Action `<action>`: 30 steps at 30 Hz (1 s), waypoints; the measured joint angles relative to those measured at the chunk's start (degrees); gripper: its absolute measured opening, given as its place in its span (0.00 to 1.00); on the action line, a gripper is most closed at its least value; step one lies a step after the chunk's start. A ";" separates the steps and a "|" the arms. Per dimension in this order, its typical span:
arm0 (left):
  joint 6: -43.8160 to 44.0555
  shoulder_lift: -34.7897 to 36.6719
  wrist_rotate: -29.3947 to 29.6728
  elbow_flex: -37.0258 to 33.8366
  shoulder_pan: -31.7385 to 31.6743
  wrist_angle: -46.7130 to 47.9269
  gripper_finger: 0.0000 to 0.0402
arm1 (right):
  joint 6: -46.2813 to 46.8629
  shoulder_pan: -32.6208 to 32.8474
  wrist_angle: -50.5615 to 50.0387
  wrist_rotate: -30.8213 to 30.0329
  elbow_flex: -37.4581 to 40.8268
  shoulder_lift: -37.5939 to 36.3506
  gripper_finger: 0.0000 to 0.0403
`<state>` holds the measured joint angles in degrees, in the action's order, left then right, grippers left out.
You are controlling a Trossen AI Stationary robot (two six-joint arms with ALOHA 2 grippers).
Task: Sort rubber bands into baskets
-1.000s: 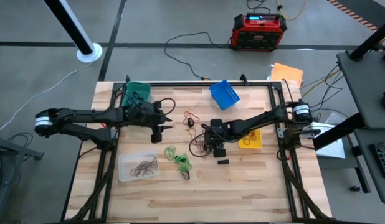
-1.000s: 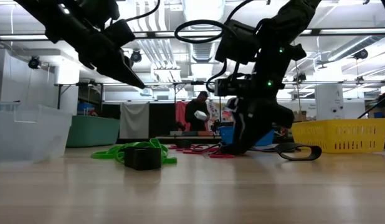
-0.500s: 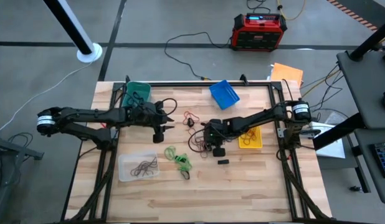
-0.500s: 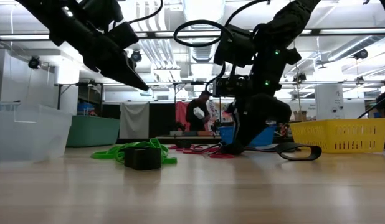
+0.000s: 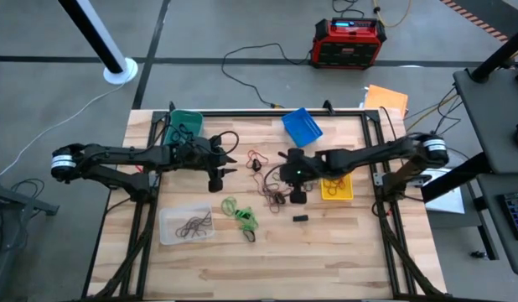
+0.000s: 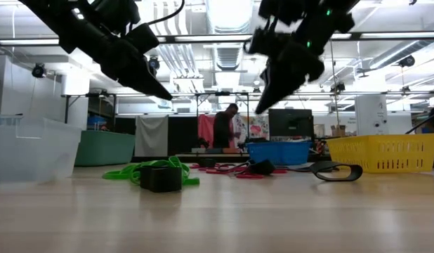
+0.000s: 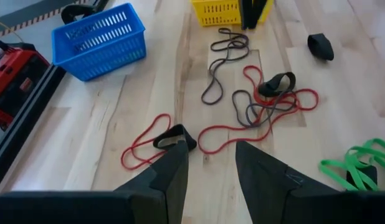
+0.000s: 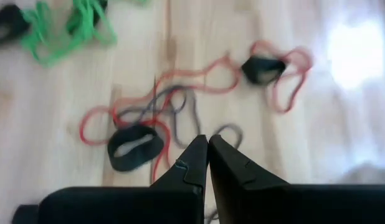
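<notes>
Right hand closed above rubber bands

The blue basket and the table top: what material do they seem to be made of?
The blue basket looks like moulded plastic, slightly glossy: its walls form a uniform lattice of slots with a solid rim. The table top appears to be pale wood with a smooth, faintly shiny finish: grain lines and plank seams run along it.

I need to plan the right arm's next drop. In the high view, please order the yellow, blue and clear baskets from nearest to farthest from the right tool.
1. Yellow basket: beside the right tool, toward its own arm's base.
2. Blue basket: at the table's far edge.
3. Clear basket: across the table, on the left arm's side.
</notes>
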<state>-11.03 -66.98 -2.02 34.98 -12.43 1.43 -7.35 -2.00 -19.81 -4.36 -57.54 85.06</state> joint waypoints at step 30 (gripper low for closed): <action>-0.02 -2.86 0.00 0.00 0.00 -0.82 0.30 | 1.24 0.79 0.87 2.85 0.58 15.00 0.42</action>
<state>-11.05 -69.84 -2.02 34.98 -12.43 0.61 -6.11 -1.21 -18.94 -1.51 -56.95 100.06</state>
